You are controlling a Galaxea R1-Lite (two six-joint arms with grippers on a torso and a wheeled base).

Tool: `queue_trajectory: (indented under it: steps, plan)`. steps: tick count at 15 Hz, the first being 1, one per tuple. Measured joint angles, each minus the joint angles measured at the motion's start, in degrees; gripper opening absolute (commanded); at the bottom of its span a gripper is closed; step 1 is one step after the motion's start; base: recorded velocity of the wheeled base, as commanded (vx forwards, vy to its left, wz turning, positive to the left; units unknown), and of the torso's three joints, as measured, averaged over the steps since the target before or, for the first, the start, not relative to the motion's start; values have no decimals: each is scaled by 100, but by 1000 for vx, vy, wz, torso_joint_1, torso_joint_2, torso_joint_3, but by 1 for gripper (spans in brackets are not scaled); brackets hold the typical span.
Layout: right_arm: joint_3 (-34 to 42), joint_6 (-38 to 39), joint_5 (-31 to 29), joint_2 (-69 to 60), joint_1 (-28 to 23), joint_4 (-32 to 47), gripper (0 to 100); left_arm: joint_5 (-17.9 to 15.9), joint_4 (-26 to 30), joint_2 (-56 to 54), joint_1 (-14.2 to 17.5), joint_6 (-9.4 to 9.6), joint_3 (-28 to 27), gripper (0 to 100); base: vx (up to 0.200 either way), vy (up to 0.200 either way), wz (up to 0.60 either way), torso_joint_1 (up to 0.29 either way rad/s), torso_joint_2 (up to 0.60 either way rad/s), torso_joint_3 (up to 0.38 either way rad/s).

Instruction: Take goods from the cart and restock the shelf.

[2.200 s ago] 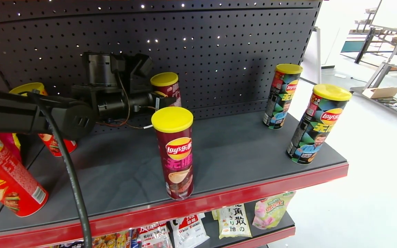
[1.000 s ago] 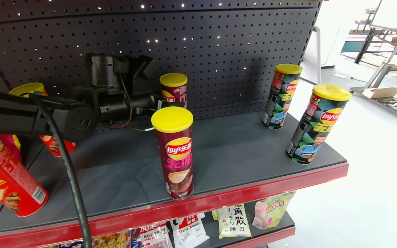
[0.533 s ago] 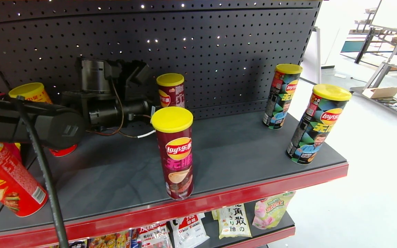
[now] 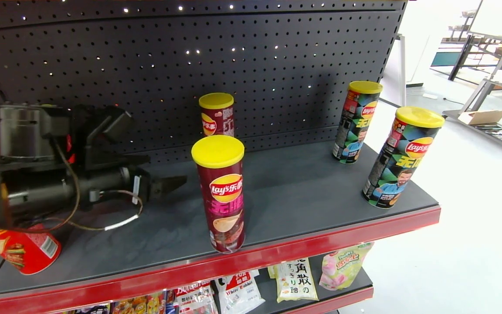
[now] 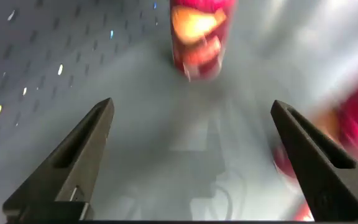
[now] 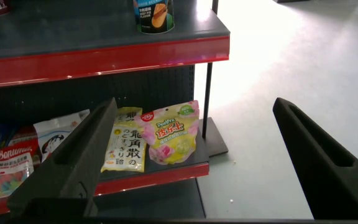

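Note:
A maroon chip can (image 4: 216, 114) with a yellow lid stands upright at the back of the dark shelf (image 4: 303, 192), against the pegboard. In the left wrist view it appears as a blurred maroon can (image 5: 197, 37) ahead of the fingers. My left gripper (image 4: 181, 179) (image 5: 192, 106) hovers over the shelf, left of and nearer than that can, open and holding nothing. A second maroon can (image 4: 221, 192) stands at the shelf's front edge, just right of the gripper tip. My right gripper (image 6: 196, 106) is open and empty, low in front of the shelving.
Two black-and-green cans (image 4: 357, 122) (image 4: 403, 157) stand at the shelf's right end. A red can (image 4: 24, 250) sits at the front left, partly behind my left arm. Snack bags (image 6: 169, 134) lie on the lower shelf. Bare shelf lies between the maroon and black cans.
My left gripper carried the rear maroon can slightly right, let it go at the shelf's back, and pulled away toward the front left. The can now stands free.

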Motion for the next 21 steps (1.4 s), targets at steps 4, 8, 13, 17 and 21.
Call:
queue_trajectory:
  steps: [4,8,13,17,21]
  plan:
    - [2,0,-2,0,0,2,100,-18,1510,-2133,99,-110,706,100,0,0,0,0,0,0]
    - [0,2,0,-2,5,2,100,11,3278,-4780,240,-567,963,100,0,0,0,0,0,0]
    - [0,0,0,-5,0,2,100,1935,4090,-6850,328,-905,1514,100,0,0,0,0,0,0]
    - [0,-24,15,-5,0,2,100,2293,3935,-7668,336,-897,2065,100,0,0,150,1,1,-1]
    - [-11,-38,15,-5,11,5,100,2348,3929,-7941,339,-880,2233,100,0,0,600,2,0,2]
